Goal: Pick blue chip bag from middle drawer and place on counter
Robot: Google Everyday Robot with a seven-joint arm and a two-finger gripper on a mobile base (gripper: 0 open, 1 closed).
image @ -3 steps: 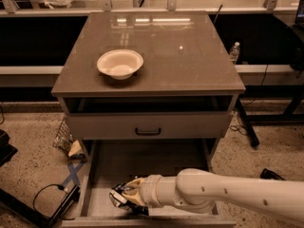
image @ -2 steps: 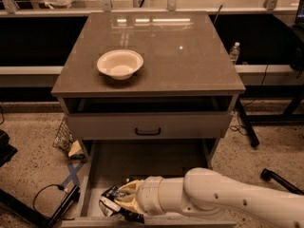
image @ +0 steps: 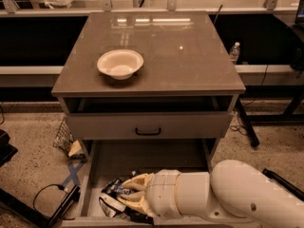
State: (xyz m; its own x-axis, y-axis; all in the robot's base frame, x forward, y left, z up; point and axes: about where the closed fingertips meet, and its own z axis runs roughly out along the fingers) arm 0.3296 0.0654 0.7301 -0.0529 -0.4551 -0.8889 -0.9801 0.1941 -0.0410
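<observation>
The middle drawer (image: 147, 159) is pulled open at the bottom of the cabinet, with its grey floor showing. The blue chip bag (image: 110, 199) hangs crumpled over the drawer's front left. My gripper (image: 129, 194) reaches in from the right on a thick cream arm (image: 213, 198) and is shut on the bag, raised above the drawer. The arm hides the drawer's front right. The counter (image: 171, 46) is the glossy grey-brown top above.
A cream bowl (image: 120, 63) stands on the counter's front left. Above the open drawer is a closed grey drawer front with a black handle (image: 148, 130). A water bottle (image: 234, 52) stands to the cabinet's right. Cables (image: 50, 196) and blue tape (image: 71, 175) lie on the floor at left.
The arm has risen up from the drawer, and the bag has shifted left with the gripper. The bowl and the cabinet have not moved.
</observation>
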